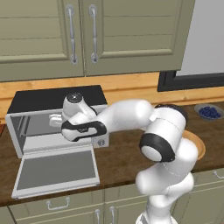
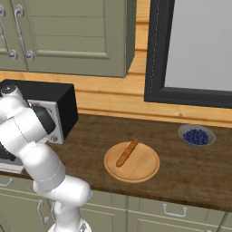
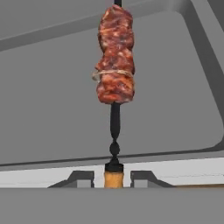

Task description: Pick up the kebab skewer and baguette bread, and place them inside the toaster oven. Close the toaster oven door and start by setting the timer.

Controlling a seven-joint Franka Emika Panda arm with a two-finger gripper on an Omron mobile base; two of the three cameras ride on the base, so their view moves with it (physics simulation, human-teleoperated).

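The toaster oven (image 1: 57, 99) stands on the counter at the left, and the toaster oven door (image 1: 57, 170) lies folded down flat in front of it. My hand reaches into the oven's cavity. In the hand view the kebab skewer (image 3: 115, 57) points away from me over the oven's grey floor, its reddish meat chunks far up the stick. Its tan handle end sits between my gripper's (image 3: 113, 178) fingertips, with a thin gap on each side; the jaws stand slightly open. The baguette bread (image 2: 127, 152) lies on a round wooden plate (image 2: 145, 170) to the right of the oven.
A small bowl of blueberries (image 2: 196, 135) sits at the back right of the counter, below a dark-framed window. Wall cabinets hang above the oven. Drawers and cabinet doors run under the counter's front edge.
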